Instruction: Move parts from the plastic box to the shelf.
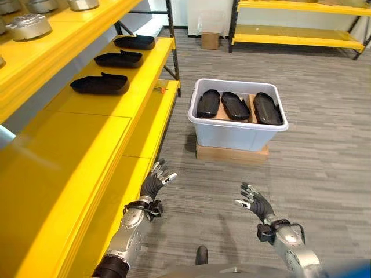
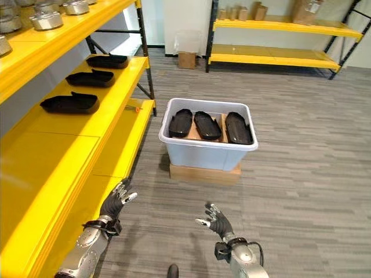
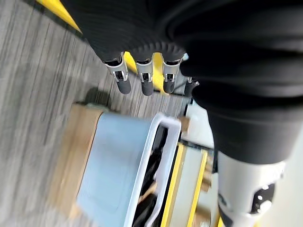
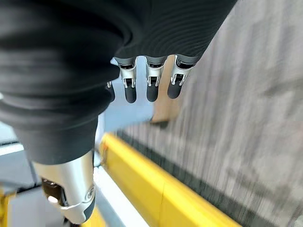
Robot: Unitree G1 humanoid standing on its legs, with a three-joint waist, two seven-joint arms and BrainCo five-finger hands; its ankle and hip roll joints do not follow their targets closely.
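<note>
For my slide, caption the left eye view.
Both hands, left and right, open and empty before the plastic box of three black parts.

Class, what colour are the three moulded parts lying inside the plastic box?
Black, clearest in the left eye view: three moulded parts.

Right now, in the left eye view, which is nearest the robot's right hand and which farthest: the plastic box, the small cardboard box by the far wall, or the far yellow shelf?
From the right hand:
1. Plastic box, just ahead, holding black parts.
2. Small cardboard box, far beyond it, by the wall.
3. Far yellow shelf, at the back right; too close to call against the cardboard box.
</note>
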